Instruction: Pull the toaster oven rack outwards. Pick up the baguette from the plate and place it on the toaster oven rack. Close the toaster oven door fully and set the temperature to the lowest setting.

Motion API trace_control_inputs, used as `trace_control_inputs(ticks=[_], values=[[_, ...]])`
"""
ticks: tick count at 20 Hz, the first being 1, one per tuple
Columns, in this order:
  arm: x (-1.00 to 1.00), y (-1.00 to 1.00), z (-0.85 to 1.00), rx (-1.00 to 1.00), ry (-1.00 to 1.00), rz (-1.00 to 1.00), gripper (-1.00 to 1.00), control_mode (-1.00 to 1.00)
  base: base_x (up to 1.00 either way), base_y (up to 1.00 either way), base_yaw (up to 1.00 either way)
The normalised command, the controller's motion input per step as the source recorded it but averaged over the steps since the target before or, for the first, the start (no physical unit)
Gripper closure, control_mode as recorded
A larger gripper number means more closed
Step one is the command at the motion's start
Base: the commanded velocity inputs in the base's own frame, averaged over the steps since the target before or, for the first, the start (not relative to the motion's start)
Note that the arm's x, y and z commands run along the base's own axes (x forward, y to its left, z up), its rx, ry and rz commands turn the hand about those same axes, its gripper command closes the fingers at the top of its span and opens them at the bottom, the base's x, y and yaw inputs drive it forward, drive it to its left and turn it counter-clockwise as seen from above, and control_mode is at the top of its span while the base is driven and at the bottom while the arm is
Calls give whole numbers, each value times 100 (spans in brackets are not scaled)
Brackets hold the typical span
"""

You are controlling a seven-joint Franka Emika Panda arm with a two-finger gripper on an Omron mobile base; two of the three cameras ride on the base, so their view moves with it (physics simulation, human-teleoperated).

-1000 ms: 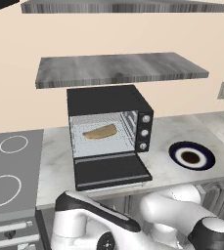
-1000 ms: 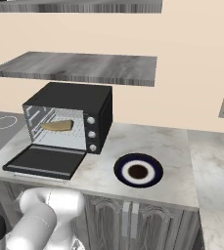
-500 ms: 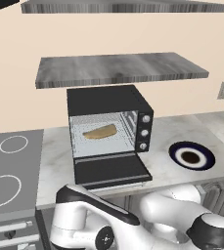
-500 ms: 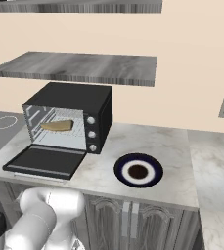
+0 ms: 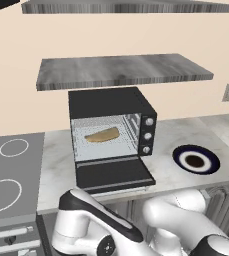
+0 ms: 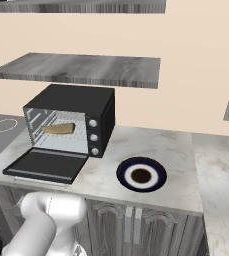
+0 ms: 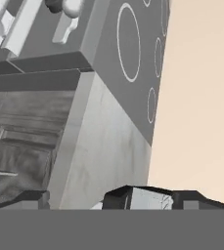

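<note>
Gripper: the gripper hangs low in front of the counter; its two dark finger tips stand wide apart, with nothing between them. Beyond them the hand view shows the stove top and the counter edge.
Arm: the white arm bends low below the counter front.
Toaster oven door: the toaster oven door is folded down flat on the counter, fully open.
Plate: the plate lies on the counter to the right of the oven, apart from it, with nothing on it.
Toaster oven rack: the toaster oven rack sits inside the cavity.
Baguette: the baguette lies on the rack, inside the oven.
Temperature: the temperature knob is the top one of three on the right panel.
Stove top: the stove top lies left of the counter.
Shelves: two grey shelves hang on the wall above the oven.
</note>
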Motion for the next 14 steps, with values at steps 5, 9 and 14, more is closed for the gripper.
trace_control_inputs(ticks=[5, 9, 14], values=[[0, 40, 100, -66, -4, -22, -100, -100, 0, 0, 0], [0, 29, 94, -68, -1, -23, -100, -100, 0, 0, 0], [0, 18, 70, -76, 0, -26, -100, -100, 0, 0, 0]])
